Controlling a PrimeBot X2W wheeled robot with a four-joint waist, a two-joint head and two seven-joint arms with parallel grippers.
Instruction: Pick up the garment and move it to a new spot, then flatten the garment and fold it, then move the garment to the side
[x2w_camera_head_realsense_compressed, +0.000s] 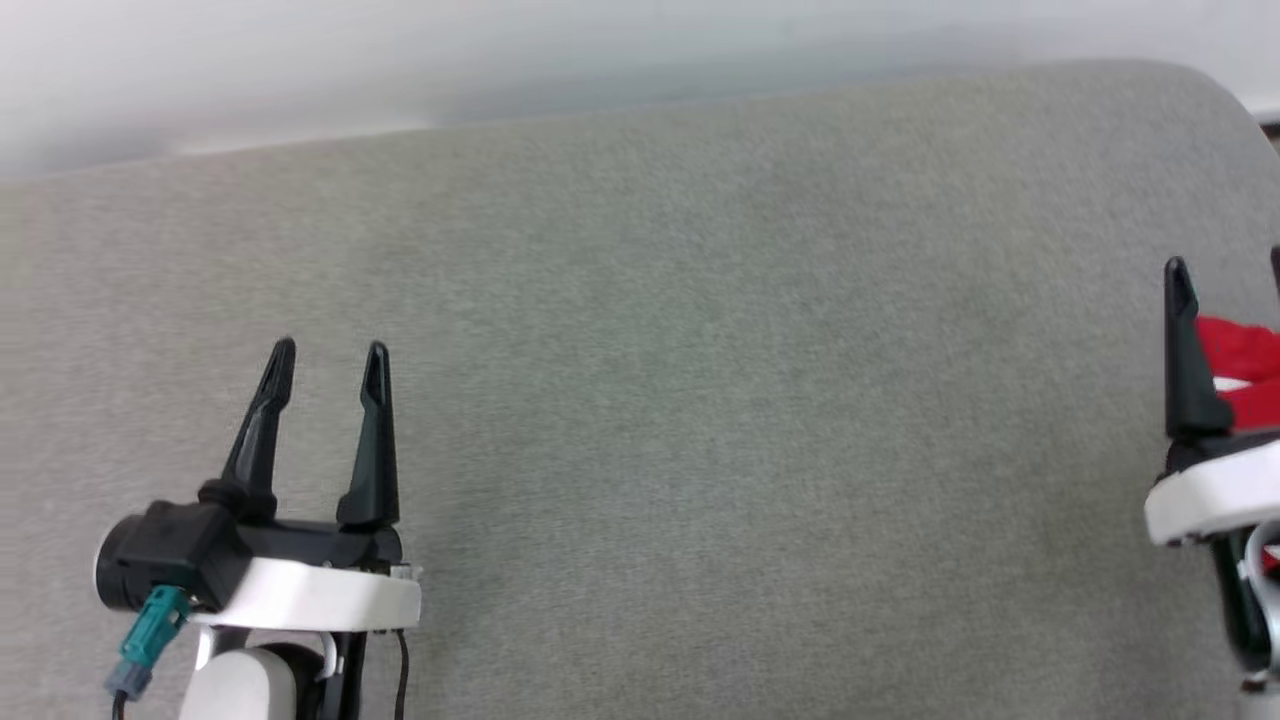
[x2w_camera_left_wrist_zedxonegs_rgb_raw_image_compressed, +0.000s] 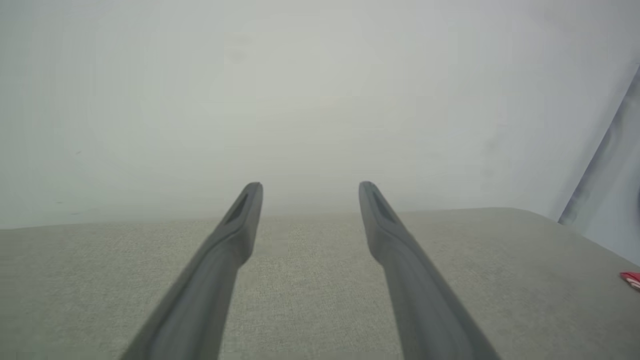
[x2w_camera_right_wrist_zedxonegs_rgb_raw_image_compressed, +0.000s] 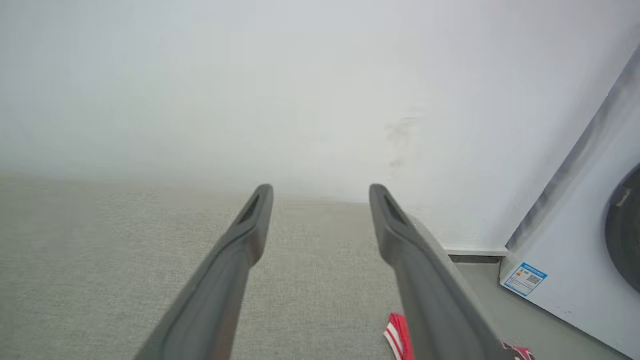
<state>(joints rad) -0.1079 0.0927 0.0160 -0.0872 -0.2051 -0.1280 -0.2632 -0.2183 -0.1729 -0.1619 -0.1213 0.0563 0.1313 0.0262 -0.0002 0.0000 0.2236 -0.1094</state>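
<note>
The garment (x2w_camera_head_realsense_compressed: 1243, 365) shows as a red heap with a bit of white at the far right edge of the grey fabric surface (x2w_camera_head_realsense_compressed: 700, 350). My right gripper (x2w_camera_head_realsense_compressed: 1228, 262) hovers over it, open, with the cloth showing between and below its fingers. In the right wrist view that gripper (x2w_camera_right_wrist_zedxonegs_rgb_raw_image_compressed: 321, 187) holds nothing, and a red-and-white striped trim (x2w_camera_right_wrist_zedxonegs_rgb_raw_image_compressed: 397, 340) lies under its right finger. My left gripper (x2w_camera_head_realsense_compressed: 331, 347) is open and empty over the surface at the lower left. From the left wrist, the open gripper (x2w_camera_left_wrist_zedxonegs_rgb_raw_image_compressed: 310, 186) faces the wall, with a red scrap of garment (x2w_camera_left_wrist_zedxonegs_rgb_raw_image_compressed: 631, 279) far right.
A white wall (x2w_camera_head_realsense_compressed: 400, 60) runs behind the surface. The surface's far right corner (x2w_camera_head_realsense_compressed: 1200, 90) is rounded. A white appliance (x2w_camera_right_wrist_zedxonegs_rgb_raw_image_compressed: 575, 240) with a dark round door and a small label (x2w_camera_right_wrist_zedxonegs_rgb_raw_image_compressed: 524, 279) stands to the right, beyond a strip of floor.
</note>
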